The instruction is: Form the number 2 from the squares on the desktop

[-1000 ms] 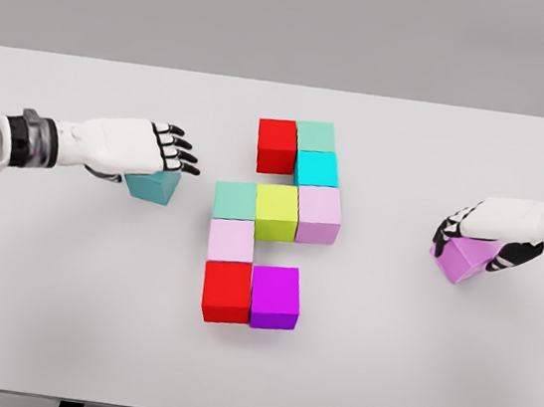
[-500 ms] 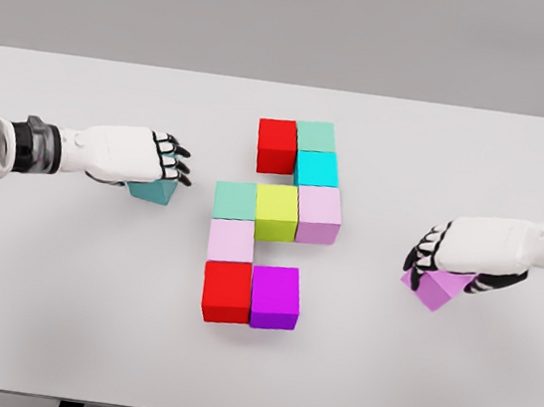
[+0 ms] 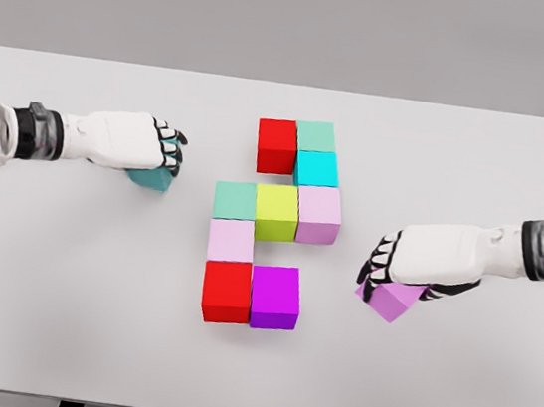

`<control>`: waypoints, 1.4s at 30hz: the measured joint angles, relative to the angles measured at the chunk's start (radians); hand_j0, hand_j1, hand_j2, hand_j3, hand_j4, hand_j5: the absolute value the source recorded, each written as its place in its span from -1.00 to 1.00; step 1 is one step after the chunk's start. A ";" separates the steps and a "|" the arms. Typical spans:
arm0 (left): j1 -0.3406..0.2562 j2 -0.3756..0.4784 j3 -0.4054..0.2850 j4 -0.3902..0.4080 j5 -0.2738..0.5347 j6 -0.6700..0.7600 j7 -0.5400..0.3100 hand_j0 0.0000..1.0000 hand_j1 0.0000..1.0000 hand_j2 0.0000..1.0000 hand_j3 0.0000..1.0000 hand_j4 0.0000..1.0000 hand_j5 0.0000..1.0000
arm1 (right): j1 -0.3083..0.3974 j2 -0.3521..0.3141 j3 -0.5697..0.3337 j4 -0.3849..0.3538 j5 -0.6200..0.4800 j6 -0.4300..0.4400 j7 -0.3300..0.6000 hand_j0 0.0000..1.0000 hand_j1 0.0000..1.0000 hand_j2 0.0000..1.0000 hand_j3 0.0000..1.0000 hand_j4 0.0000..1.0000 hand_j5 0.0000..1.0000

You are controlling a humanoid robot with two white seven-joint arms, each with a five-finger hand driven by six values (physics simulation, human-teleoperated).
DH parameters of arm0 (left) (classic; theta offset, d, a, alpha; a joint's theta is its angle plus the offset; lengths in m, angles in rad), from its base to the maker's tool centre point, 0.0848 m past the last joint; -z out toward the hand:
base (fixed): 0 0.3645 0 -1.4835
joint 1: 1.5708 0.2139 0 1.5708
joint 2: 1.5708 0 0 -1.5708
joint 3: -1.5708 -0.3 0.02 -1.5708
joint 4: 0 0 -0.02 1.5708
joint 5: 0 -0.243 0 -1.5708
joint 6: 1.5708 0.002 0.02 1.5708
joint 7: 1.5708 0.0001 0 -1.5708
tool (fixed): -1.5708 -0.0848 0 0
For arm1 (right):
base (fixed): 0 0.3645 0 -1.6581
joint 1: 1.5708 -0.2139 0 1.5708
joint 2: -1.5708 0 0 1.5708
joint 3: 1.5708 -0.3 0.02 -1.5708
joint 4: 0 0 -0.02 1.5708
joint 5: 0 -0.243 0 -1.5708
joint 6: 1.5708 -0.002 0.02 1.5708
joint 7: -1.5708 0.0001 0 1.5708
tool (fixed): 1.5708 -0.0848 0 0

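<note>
A: What do I have on the left?

B: My left hand (image 3: 130, 142) has its fingers (image 3: 171, 145) curled over a teal cube (image 3: 153, 180), well apart from the figure and to the upper left of it.

A: And the middle?

B: 9 cubes on the table (image 3: 47, 314) already form most of the 2. The bottom row holds only a red cube (image 3: 227, 292) and a purple cube (image 3: 276, 297); the place to the right of them is open.

A: The right?

B: My right hand (image 3: 422, 267) grasps a lilac cube (image 3: 390, 300), tilted. That open place lies to its left, near. I judge this hand is the nearer 1.
</note>
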 measured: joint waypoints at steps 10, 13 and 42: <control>-0.061 -0.095 0.001 0.126 -0.008 0.000 -0.001 0.31 0.31 0.31 0.31 0.31 0.31 | -0.001 0.010 -0.008 0.000 -0.003 0.000 -0.005 1.00 1.00 1.00 1.00 1.00 1.00; -0.077 -0.126 0.002 0.161 -0.007 0.000 -0.001 0.31 0.31 0.31 0.31 0.31 0.31 | -0.005 -0.021 -0.011 0.003 -0.018 0.000 -0.009 1.00 1.00 1.00 1.00 1.00 1.00; -0.107 -0.228 0.000 0.260 0.001 0.000 0.000 1.00 1.00 1.00 1.00 1.00 1.00 | -0.227 -0.154 0.356 0.143 -0.075 0.001 -0.001 1.00 1.00 1.00 1.00 1.00 1.00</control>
